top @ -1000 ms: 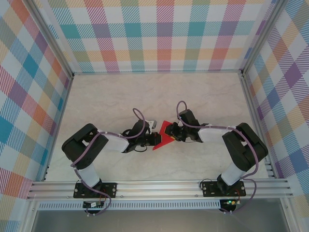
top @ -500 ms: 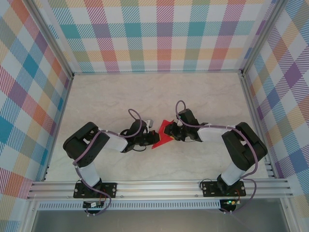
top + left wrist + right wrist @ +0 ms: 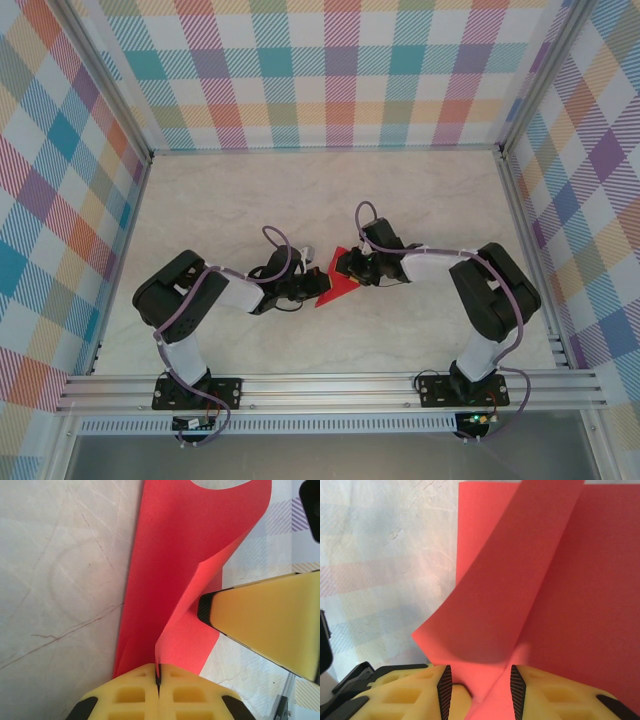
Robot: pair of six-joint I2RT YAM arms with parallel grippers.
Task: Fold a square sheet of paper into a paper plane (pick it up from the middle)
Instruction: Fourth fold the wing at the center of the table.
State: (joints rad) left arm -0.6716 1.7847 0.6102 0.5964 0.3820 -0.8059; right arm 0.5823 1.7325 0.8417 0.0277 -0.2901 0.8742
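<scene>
Top external view first: my two arms reach toward each other over the middle of the pale table [image 3: 420, 200], and the square sheet of paper [image 3: 333, 287] lies between them as a small red shape. My left pincer [image 3: 306, 284] is at the paper's left side. My right pincer [image 3: 347, 267] is at its upper right side, and the two are near each other. Bright checked walls [image 3: 300, 70] stand around the table. Through my left wrist camera I see my left pincer's two yellow fingers [image 3: 177, 680] pressed together, with a thin edge of the red paper caught in the crack between them. So my left pincer is clamped on the paper. From there the paper runs away from me, one part lying low by the table and one part standing up in a bent flap. One yellow finger [image 3: 265, 625] of my right pincer pokes in from the right, and its dark tip is right up against that flap. Through my right wrist camera my right pincer's fingers stand apart, with a gap between the two dark pads [image 3: 445, 685]. A curled fold of the red paper dips into that gap. I think the pads are not squeezing it, but the paper hides the spot, so I can't be sure. Above the gap, one red flap slants across the layer behind it.
</scene>
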